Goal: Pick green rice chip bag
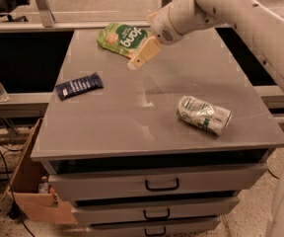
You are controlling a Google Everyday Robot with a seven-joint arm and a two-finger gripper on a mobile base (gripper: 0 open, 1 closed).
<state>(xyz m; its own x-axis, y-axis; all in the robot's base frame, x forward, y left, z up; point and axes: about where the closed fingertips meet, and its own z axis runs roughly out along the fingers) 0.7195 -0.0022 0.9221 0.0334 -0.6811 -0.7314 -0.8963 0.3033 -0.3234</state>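
The green rice chip bag (121,38) lies flat at the far left-centre of the grey cabinet top (132,112). It is light green with a dark green patch and white lettering. My gripper (143,54) hangs from the white arm coming in from the upper right. Its pale fingers sit at the bag's right front edge, well above the top. Part of the bag's right end is hidden behind the gripper.
A small dark blue bar wrapper (79,85) lies at the left. A silver-and-green can (203,114) lies on its side at the right front. Drawers with dark handles (161,185) are below. A cardboard box (33,186) stands on the floor at the left.
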